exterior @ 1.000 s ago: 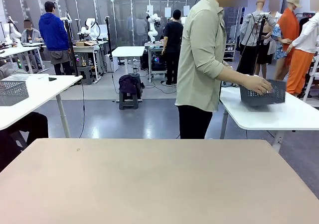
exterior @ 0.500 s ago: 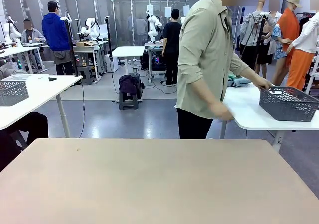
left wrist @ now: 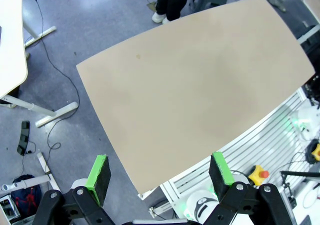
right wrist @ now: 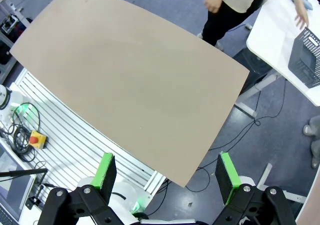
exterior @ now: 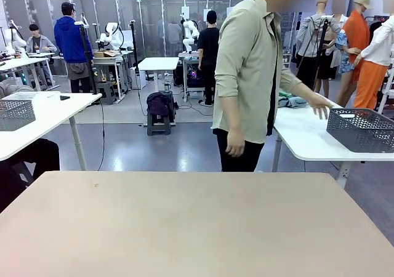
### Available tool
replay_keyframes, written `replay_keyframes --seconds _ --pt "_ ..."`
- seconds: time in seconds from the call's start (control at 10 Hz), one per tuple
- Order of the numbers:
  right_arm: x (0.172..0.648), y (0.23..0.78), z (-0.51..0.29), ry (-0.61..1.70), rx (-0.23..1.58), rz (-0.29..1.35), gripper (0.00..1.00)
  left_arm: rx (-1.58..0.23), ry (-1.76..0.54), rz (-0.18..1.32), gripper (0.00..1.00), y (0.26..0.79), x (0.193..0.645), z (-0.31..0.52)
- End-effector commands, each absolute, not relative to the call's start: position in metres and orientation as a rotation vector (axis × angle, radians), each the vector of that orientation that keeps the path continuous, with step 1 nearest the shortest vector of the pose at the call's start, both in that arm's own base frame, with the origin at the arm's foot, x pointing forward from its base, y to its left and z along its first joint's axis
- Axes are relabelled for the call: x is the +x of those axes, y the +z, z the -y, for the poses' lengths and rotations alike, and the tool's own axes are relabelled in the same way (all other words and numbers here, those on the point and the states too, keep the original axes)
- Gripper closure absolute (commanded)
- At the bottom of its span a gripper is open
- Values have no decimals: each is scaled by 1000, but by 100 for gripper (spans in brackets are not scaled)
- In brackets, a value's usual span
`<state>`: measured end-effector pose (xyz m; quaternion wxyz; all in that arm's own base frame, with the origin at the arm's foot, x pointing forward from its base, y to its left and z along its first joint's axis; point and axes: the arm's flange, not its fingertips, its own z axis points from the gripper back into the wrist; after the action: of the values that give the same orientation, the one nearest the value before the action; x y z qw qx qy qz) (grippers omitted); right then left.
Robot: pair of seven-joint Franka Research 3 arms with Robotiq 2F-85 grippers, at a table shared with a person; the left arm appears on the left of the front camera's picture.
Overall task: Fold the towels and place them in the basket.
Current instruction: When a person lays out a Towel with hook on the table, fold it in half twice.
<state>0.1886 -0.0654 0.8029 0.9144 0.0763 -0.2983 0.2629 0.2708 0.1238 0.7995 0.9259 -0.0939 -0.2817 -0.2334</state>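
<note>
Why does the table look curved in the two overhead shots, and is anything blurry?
Left wrist view: the wide-angle lens bows the table's straight edges; the left end effector is sharp. Right wrist view: same bowing, right end effector sharp. Front view: edges straight, light even, no glare or hard shadows on the table; the person's hand by the basket looks slightly smeared.
</note>
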Motion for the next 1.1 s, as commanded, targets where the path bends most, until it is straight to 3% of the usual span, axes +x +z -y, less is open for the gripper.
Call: replay_keyframes --seconds 0.0,1.0 --pt "189 803 65 541 157 613 0 -192 -480 579 0 800 270 -124" --pt "189 803 65 541 157 613 0 -192 -480 579 0 800 270 -124"
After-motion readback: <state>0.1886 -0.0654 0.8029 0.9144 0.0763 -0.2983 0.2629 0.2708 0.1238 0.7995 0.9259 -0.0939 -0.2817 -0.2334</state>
